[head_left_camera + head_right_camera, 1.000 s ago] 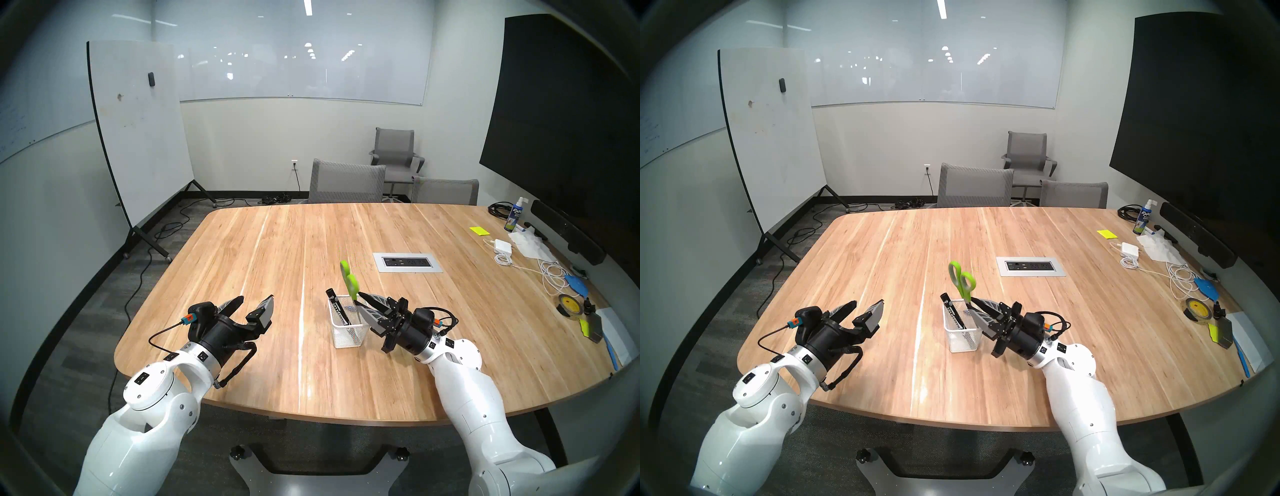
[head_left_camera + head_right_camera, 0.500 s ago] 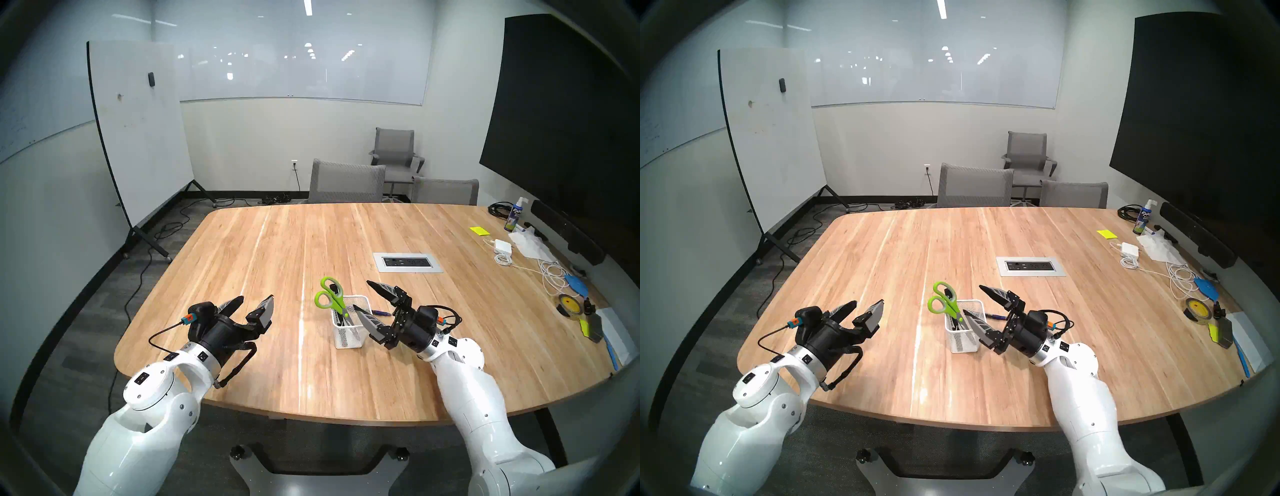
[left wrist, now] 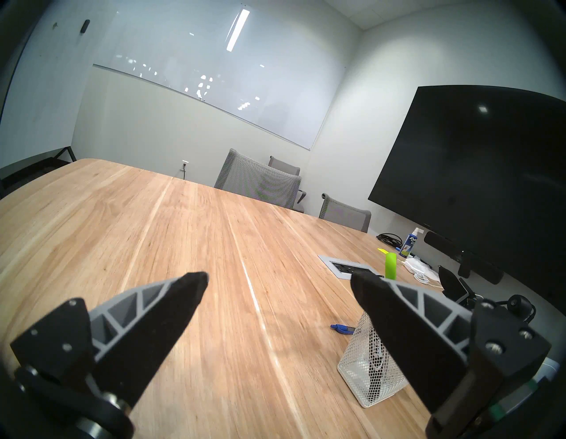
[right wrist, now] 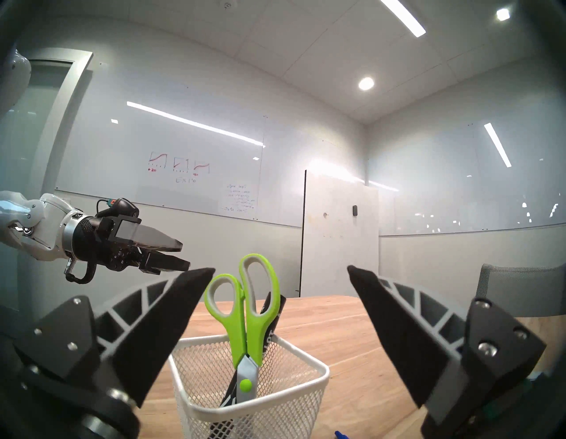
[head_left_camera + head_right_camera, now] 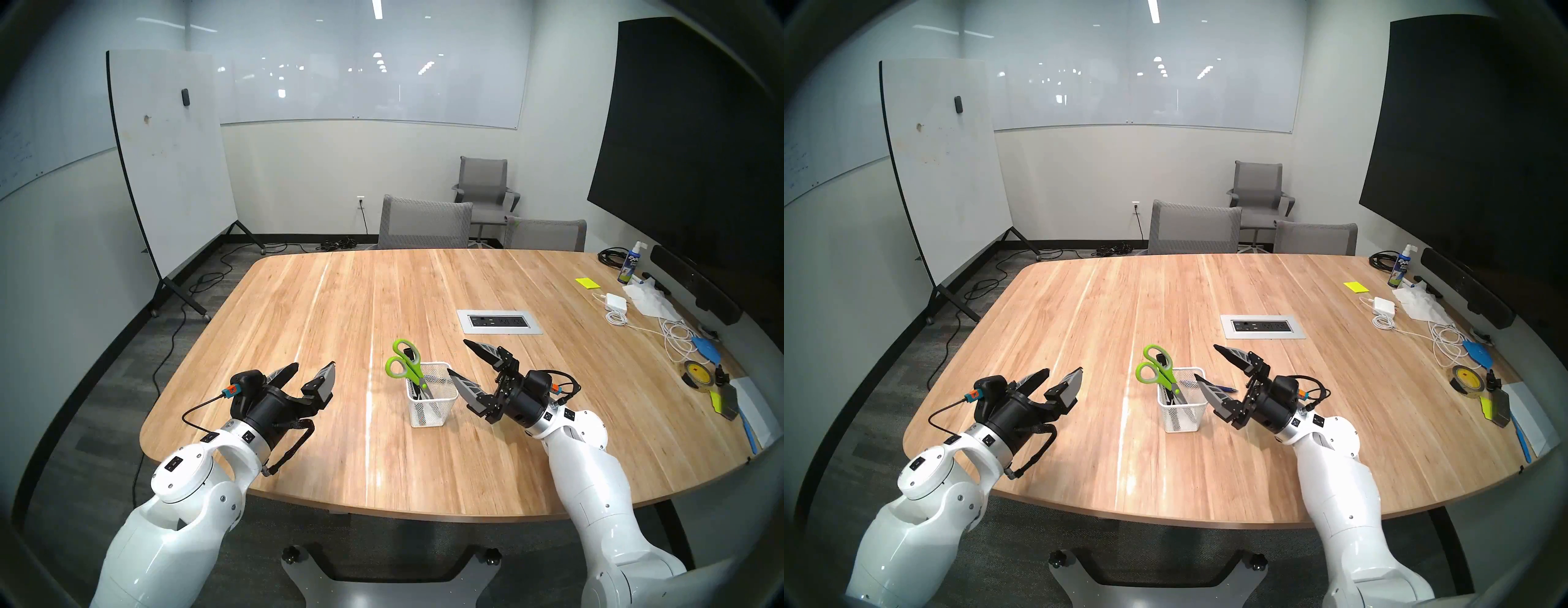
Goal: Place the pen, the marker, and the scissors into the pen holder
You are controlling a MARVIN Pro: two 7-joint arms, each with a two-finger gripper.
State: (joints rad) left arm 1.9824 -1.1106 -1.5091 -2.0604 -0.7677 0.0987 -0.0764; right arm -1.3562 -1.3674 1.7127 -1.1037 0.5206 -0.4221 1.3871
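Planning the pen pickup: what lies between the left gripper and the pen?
The pen holder, with scissors and marker inside, stands between the left gripper and the pen, per both head views.

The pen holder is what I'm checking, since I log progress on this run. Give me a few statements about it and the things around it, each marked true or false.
1. The scissors stand in the pen holder with handles up. True.
2. The marker lies flat on the table. False: it stands in the holder behind the scissors.
3. The pen is in the holder. False: it lies on the table just beyond it.
4. The right gripper is open and holds nothing. True.
5. The left gripper grips the scissors. False: it is open and empty, away from the holder.
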